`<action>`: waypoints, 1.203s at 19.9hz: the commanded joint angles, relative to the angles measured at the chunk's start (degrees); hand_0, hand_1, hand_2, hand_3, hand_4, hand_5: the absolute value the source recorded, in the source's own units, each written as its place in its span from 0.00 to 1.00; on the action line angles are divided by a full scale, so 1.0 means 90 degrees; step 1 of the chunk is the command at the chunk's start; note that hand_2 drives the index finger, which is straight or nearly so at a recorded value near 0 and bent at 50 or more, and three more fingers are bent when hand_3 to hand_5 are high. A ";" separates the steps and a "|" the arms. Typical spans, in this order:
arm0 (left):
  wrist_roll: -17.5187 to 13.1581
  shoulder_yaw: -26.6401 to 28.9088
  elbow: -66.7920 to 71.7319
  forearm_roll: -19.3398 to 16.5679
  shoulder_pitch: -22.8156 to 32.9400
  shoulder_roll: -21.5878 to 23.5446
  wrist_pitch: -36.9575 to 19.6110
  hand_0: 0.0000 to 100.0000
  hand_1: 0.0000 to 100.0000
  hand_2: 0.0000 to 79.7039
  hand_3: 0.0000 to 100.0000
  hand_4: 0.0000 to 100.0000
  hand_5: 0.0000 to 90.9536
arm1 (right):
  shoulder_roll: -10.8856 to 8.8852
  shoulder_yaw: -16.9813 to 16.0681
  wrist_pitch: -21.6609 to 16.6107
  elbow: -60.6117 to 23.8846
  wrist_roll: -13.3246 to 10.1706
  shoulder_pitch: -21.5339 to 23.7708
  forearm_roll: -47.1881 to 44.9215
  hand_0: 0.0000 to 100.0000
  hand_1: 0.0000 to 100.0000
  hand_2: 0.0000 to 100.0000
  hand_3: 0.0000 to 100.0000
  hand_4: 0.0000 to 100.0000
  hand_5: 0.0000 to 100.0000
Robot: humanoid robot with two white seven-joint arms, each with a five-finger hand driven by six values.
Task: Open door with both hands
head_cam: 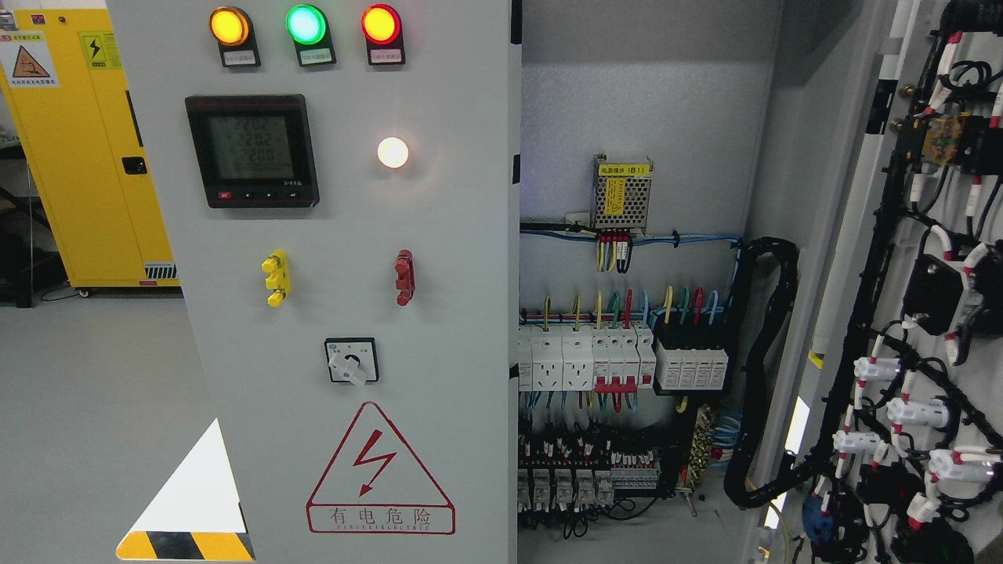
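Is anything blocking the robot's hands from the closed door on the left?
Neither hand shows in the head view, so that cannot be judged. Nothing visible stands in front of the closed left door; the right door already hangs open.

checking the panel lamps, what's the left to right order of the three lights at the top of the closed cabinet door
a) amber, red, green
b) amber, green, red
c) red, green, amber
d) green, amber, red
b: on the closed door, the amber lamp is leftmost, the green lamp sits in the middle and the red lamp is rightmost.
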 commanded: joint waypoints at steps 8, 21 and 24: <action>0.0765 -0.0408 0.2565 -0.0838 -0.0175 0.0017 -0.0515 0.12 0.56 0.00 0.00 0.00 0.00 | 0.0000 -0.0034 0.0005 0.0001 -0.0005 0.0186 -0.0008 0.00 0.50 0.04 0.00 0.00 0.00; 0.1176 -0.0399 0.2575 -0.0828 -0.0184 0.0017 -0.0505 0.12 0.56 0.00 0.00 0.00 0.00 | 0.0088 -0.0043 -0.0005 -0.0047 -0.0005 0.0195 0.0021 0.00 0.50 0.04 0.00 0.00 0.00; 0.1186 -0.0399 0.2565 -0.0818 -0.0194 0.0017 -0.0515 0.12 0.56 0.00 0.00 0.00 0.00 | 0.0088 -0.0053 -0.0005 -0.0106 -0.0005 0.0195 0.0021 0.00 0.50 0.04 0.00 0.00 0.00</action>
